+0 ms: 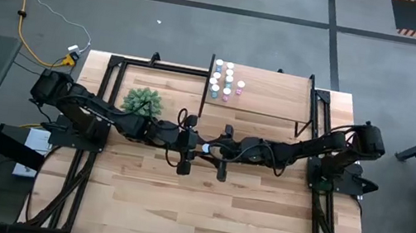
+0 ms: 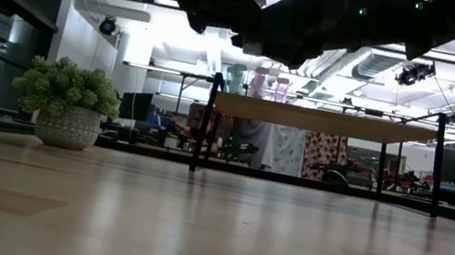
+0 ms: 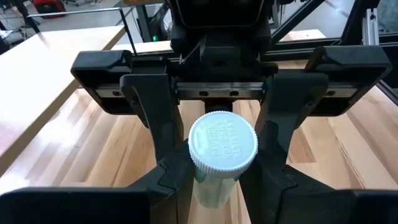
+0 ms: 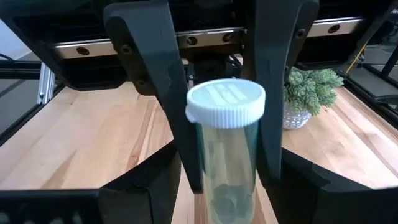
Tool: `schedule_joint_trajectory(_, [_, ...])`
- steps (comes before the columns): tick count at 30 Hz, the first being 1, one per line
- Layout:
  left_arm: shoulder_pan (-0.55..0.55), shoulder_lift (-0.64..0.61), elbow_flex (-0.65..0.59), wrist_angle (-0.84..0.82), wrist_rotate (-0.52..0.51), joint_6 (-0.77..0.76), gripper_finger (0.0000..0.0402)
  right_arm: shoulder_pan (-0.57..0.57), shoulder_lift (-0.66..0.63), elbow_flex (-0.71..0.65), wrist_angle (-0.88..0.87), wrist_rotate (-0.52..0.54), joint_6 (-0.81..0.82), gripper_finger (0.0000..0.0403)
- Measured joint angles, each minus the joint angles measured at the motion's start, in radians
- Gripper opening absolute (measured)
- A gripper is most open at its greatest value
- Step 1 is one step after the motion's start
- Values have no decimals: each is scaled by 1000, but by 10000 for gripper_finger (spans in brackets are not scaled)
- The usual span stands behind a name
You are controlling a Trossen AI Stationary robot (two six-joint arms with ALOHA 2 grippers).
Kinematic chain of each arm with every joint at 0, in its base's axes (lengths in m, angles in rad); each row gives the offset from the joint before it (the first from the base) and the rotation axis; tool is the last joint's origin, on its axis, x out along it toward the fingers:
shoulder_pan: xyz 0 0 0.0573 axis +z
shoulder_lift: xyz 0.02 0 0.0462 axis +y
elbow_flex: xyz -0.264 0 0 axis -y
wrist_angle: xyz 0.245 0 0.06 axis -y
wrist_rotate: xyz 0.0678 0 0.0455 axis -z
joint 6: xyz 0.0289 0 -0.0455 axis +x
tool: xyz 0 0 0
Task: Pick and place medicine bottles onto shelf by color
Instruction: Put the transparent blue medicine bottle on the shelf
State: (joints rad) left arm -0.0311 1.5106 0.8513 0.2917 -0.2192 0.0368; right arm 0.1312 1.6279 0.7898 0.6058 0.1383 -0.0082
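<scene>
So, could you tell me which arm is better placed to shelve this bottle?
Probably right: the left gripper and right gripper meet at the bottle mid-table, but the shelf lies mostly on the right's side.

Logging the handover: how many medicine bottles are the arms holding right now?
1: a white-capped bottle above mid-table, between the left gripper and the right gripper, with both sets of jaws against it. The other bottles stand clustered on the shelf.

Small white-capped medicine bottles (image 1: 223, 80) sat clustered on the light-wood shelf (image 1: 278, 94) at the table's (image 1: 210, 209) twelve o'clock; the bushy potted plant (image 1: 143, 103) stood at the shelf's eight o'clock, apart from it.
</scene>
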Motion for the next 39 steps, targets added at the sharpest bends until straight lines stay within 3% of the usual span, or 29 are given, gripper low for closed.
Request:
schedule_joint_trajectory(6, [0, -4, 0, -9, -9, -2, 102, 0, 0, 0, 0, 1, 0, 195])
schedule_joint_trajectory(15, [-1, -16, -2, -5, -9, 0, 101, -2, 0, 0, -16, 1, 3, 133])
schedule_joint_trajectory(28, [0, -36, 0, -19, -13, -5, 102, -3, 1, -1, -11, 3, 3, 87])
schedule_joint_trajectory(39, [-1, -37, 0, -27, -27, -11, 102, -3, 1, -2, 24, 2, 10, 120])
